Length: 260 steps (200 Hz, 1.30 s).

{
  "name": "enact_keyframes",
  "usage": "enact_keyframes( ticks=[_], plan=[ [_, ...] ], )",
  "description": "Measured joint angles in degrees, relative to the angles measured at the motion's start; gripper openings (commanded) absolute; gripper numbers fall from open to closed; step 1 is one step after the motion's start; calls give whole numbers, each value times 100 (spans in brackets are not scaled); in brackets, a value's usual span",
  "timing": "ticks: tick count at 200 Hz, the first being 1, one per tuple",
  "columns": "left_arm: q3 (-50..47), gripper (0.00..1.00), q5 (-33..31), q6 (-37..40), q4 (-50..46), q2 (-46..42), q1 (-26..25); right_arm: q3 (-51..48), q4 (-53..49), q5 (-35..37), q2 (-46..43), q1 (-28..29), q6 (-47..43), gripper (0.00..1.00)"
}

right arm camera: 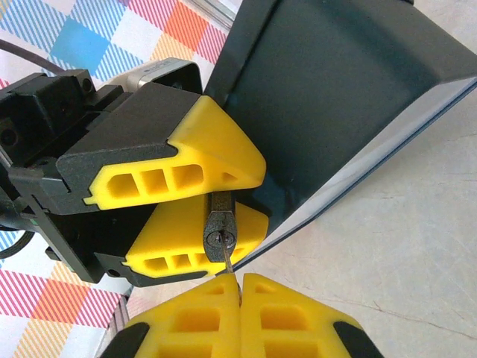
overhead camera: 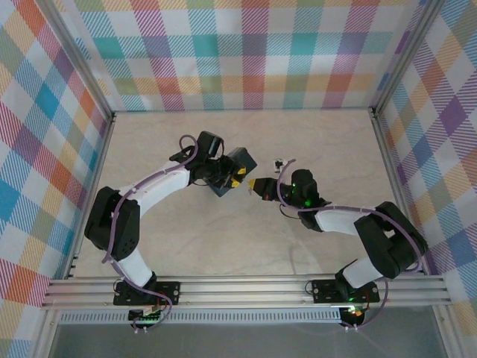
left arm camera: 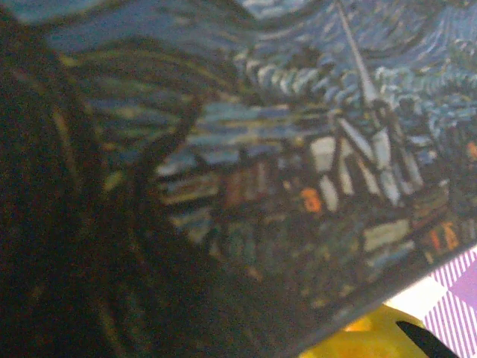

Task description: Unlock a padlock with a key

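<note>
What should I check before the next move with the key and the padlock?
1. Padlock clamped in the left pincer: ok, keyhole exposed.
2. Key held by the right pincer: ok, shut on it with the blade sticking out.
3. Key tip at the keyhole: ok, it meets the slot.
4. Key fully seated: not ok, much of the blade shows outside the lock.
5. Shackle open or closed: cannot tell, hidden between the left pincer's fingers.
6. Tin clear of the padlock: cannot tell, it sits close behind the left pincer.
</note>
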Motion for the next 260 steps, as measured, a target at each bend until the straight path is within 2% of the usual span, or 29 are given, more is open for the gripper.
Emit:
enact_keyframes(
  ticks=[166,223,245,260],
  plan=[
    [9,0,31,22,-68,-57,-20,264,310,72,284,184,-155,0],
    [9,0,-393,-68,-116,-96,0,553,323,192,623,278,-153,0],
    [9,0,-431,-74,-203,-140,0,570,118,190,535,291,-225,11],
    [9,0,-337,-35,-293,-175,-7,573,-385,201,229,365,-463,24]
  ],
)
